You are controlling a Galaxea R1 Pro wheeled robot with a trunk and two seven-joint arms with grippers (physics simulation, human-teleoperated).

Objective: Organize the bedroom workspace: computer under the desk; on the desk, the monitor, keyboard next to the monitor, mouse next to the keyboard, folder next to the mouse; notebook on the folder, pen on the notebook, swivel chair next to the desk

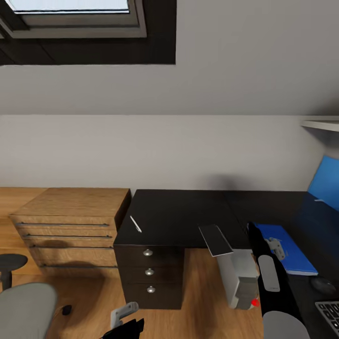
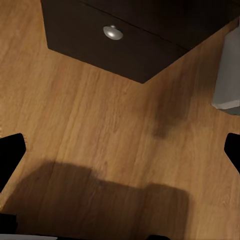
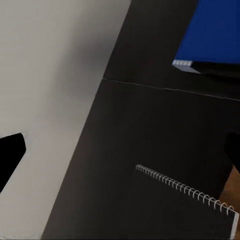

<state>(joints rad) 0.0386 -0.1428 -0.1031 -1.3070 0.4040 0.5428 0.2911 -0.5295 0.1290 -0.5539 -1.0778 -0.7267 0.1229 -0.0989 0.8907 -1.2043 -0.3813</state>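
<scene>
right arm (image 1: 269, 278): glossy black, grey panels | left pincer (image 1: 123, 314): black fingers

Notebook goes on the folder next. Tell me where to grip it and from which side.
Take the notebook at the end seemingly overhanging the front edge of the desk, coming from the front: it lies flat, so only there can a finger slip under.
</scene>
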